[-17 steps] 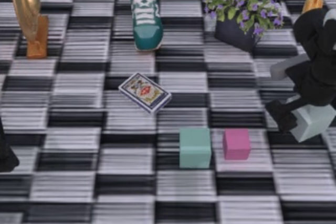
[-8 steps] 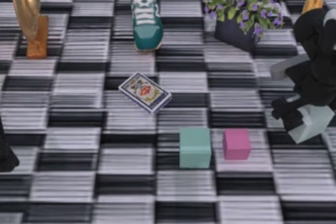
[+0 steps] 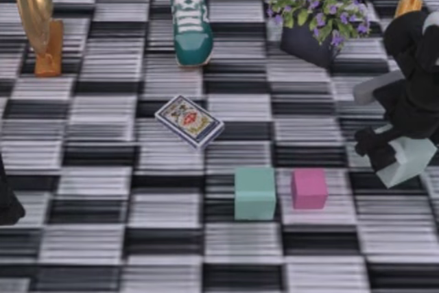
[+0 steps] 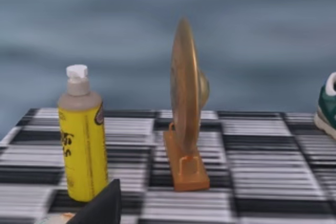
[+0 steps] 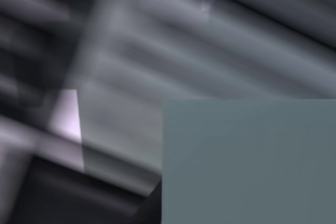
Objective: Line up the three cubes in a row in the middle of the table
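The right gripper [image 3: 392, 150] clasps the pale mint cube [image 3: 409, 160], tilted, at the right edge of the checkerboard table [image 3: 89, 190], its black fingers closed on the block's near-left face. The teal cube [image 3: 255, 193] sits flat on the table to the left of the mint cube, with the pink cube [image 3: 309, 189] just beside the teal one, between it and the held block, a narrow gap apart. A patterned card box [image 3: 189, 121] lies up and left of the teal cube, angled. Farther behind the teal cube stands a green sneaker [image 3: 191, 20], and behind the pink cube a potted plant with purple flowers [image 3: 319, 18]. A gold trophy on an orange base [image 3: 38, 18] stands at the far left corner; the left wrist view shows it beside a yellow squeeze bottle [image 4: 82, 139]. Bare table stretches in front of and to the left of the teal cube. The left arm [image 3: 8, 200] rests at the left edge; whether its fingers are parted cannot be told.
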### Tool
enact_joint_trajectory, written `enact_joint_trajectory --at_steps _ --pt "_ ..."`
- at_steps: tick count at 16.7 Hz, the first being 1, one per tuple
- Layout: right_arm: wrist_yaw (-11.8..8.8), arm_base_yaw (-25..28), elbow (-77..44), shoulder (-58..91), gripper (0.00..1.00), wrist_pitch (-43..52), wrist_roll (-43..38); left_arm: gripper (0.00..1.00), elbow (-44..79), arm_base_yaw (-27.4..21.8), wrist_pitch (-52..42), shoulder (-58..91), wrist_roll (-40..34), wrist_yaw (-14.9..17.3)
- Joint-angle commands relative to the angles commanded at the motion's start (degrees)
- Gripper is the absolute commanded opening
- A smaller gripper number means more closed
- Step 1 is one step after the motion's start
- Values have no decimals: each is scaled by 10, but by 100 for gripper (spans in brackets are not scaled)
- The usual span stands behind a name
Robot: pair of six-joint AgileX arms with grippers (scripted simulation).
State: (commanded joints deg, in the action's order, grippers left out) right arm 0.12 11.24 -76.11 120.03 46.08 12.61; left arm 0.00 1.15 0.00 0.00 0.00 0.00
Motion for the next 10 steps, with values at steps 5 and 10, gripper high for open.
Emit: enact_joint_trajectory --at_steps 5,10 --pt "-1 0 -3 -7 0 5 -1 100 0 0 0 0 0 0" --pt "-1 4 -51 -37 0 88 1 100 0 0 0 0 0 0"
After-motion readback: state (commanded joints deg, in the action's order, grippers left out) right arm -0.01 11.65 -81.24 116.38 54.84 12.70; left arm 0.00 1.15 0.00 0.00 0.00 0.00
